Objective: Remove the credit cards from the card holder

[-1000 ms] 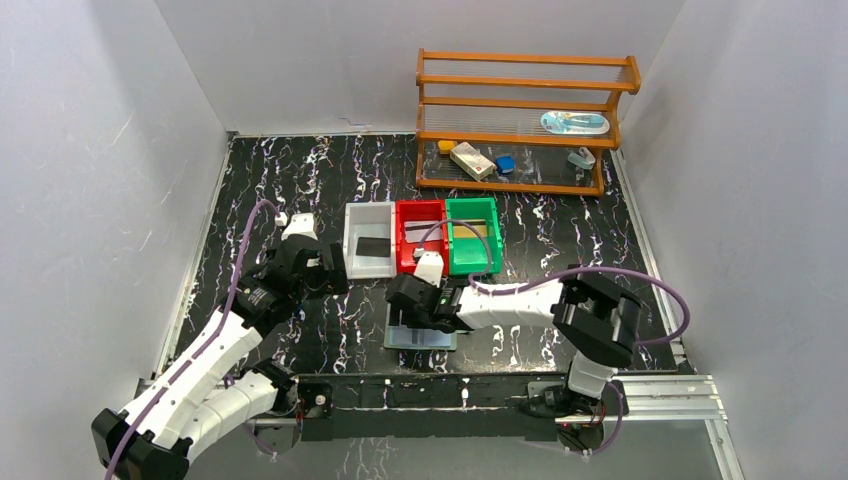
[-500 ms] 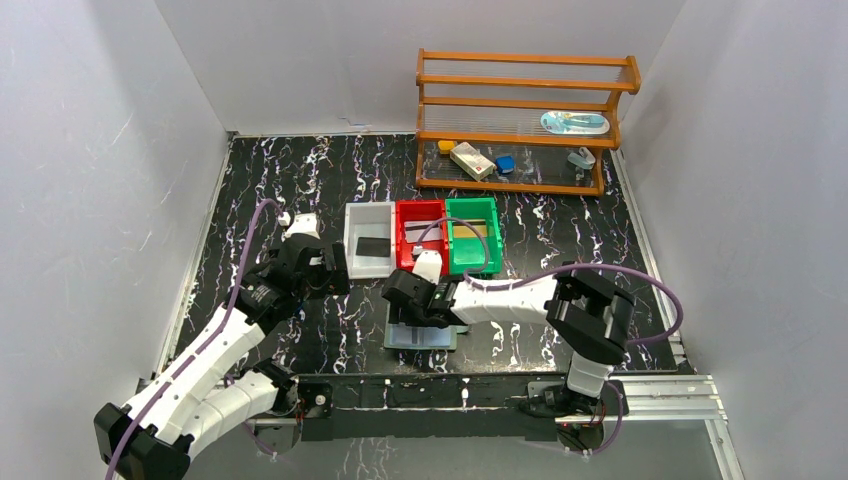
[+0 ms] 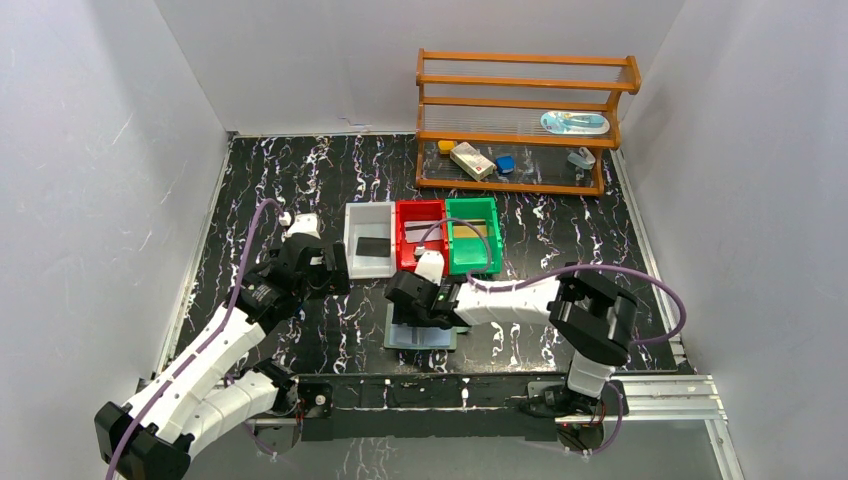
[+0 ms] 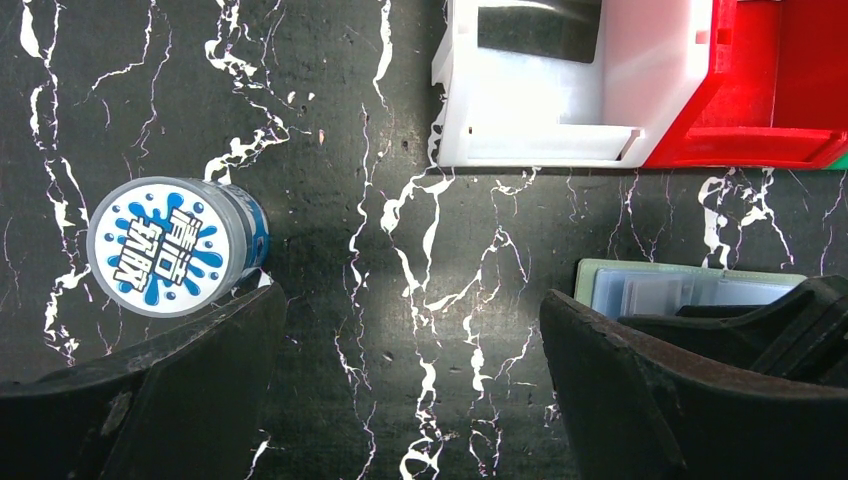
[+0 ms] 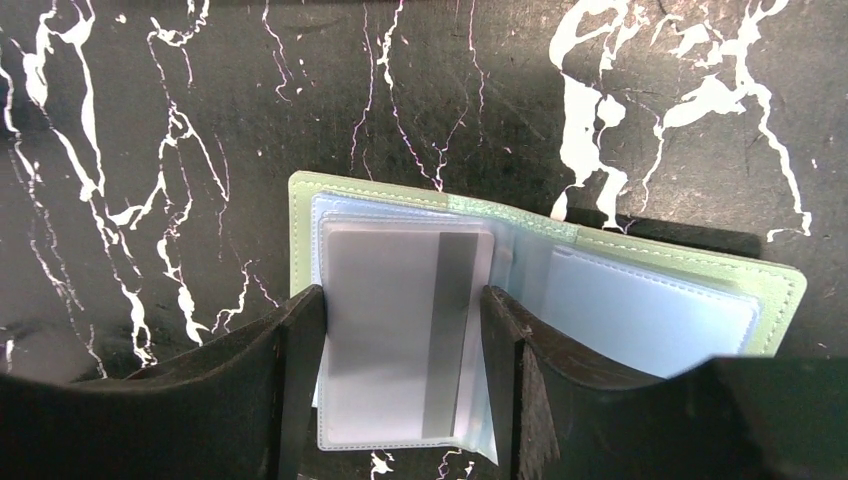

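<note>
We see a black table [image 3: 300, 180] with white marble streaks. The green card holder [image 5: 640, 315] lies open on it. Left of the card holder, the left gripper [image 4: 410, 305] hangs wide open by a round blue-and-white tin [image 4: 170, 245]. The right gripper [image 5: 400, 300] has a jaw on either side of a flat grey credit card [image 5: 385, 330] in the holder's clear pocket. We cannot tell if they pinch it.

Black Chinese characters on round tin [image 4: 168, 247]

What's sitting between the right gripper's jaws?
The right wrist view shows a silver-grey card with a darker stripe between the jaws of the right gripper, in a clear pocket of the open card holder. Contact is unclear.
</note>
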Controlling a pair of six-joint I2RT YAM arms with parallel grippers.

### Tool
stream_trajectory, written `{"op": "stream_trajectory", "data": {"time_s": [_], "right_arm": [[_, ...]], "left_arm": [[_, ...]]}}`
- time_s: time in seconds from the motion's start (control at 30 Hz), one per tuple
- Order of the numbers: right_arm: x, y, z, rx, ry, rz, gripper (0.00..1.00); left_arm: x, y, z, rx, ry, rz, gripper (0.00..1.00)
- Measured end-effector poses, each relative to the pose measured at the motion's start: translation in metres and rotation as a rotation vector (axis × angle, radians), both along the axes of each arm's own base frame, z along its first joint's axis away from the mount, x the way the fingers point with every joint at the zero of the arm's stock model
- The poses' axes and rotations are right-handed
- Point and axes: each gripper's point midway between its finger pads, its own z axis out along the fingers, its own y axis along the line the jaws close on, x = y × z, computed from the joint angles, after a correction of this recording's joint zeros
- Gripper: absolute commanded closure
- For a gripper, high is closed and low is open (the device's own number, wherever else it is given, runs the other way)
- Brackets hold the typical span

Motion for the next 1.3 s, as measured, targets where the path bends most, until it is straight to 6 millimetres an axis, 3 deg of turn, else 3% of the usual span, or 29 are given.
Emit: {"op": "stream_trajectory", "data": {"time_s": [0.23, 0.47, 0.5, 0.6, 0.73, 0.87, 1.17, 1.3], "right_arm": [[0.001, -0.001, 0.004, 0.167, 0.02, -0.014, 0.4], [0.001, 0.012, 0.009, 0.33, 0.073, -0.015, 0.37], [0.001, 0.011, 0.009, 0.331, 0.076, -0.016, 0.37], [0.001, 0.011, 0.009, 0.329, 0.08, -0.016, 0.37], [0.001, 0.011, 0.009, 0.331, 0.084, -0.016, 0.37], [0.001, 0.011, 0.009, 0.334, 0.09, -0.015, 0.37], [0.002, 0.011, 0.008, 0.355, 0.108, -0.024, 0.36], [0.002, 0.011, 0.008, 0.369, 0.11, -0.026, 0.36]], "left_arm": [[-0.001, -0.003, 0.0, -0.011, 0.006, -0.011, 0.02], [-0.003, -0.02, 0.001, -0.081, 0.022, -0.079, 0.02], [-0.004, -0.024, 0.001, -0.098, 0.029, -0.089, 0.05], [-0.011, -0.046, -0.009, -0.203, 0.073, -0.132, 0.29], [-0.032, -0.075, -0.046, -0.374, 0.191, -0.182, 0.47], [-0.058, -0.093, -0.073, -0.482, 0.337, -0.227, 0.48], [-0.071, -0.123, -0.076, -0.652, 0.401, -0.322, 0.51], [-0.072, -0.126, -0.082, -0.664, 0.428, -0.33, 0.59]]}}
